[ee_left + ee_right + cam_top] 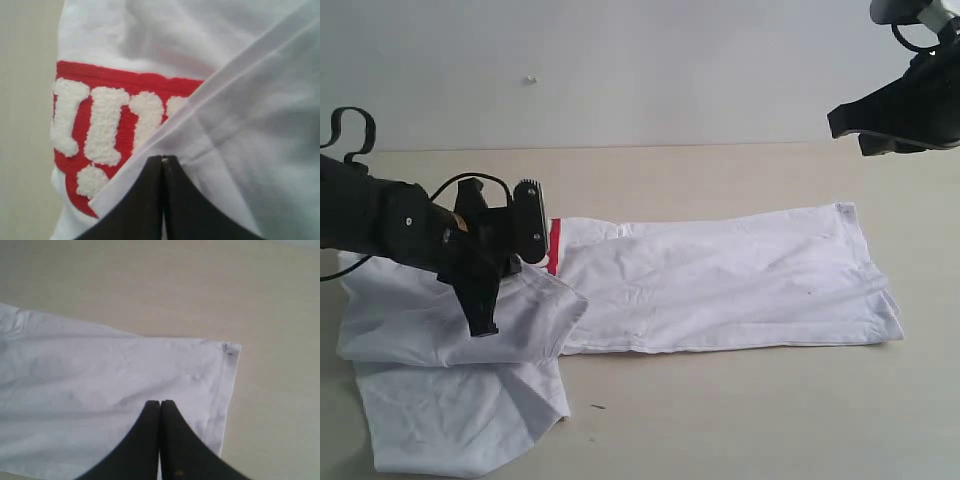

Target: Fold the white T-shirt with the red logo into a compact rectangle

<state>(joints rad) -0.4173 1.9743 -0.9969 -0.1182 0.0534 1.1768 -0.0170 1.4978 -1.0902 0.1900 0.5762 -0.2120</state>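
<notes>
The left gripper (162,161) has its jaws pressed together, the tips meeting at a folded hem of the white T-shirt (720,285). Whether cloth is caught between them cannot be told. The red logo (100,130) lies just beside the tips, partly covered by that hem. The shirt rests on the tabletop (740,420), bunched at the left end and spread flat toward the right. The right gripper (160,404) is pressed together and empty, above the shirt's right end.

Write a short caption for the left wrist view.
Shut left claw at a hem of the white T-shirt, beside its red logo.
</notes>
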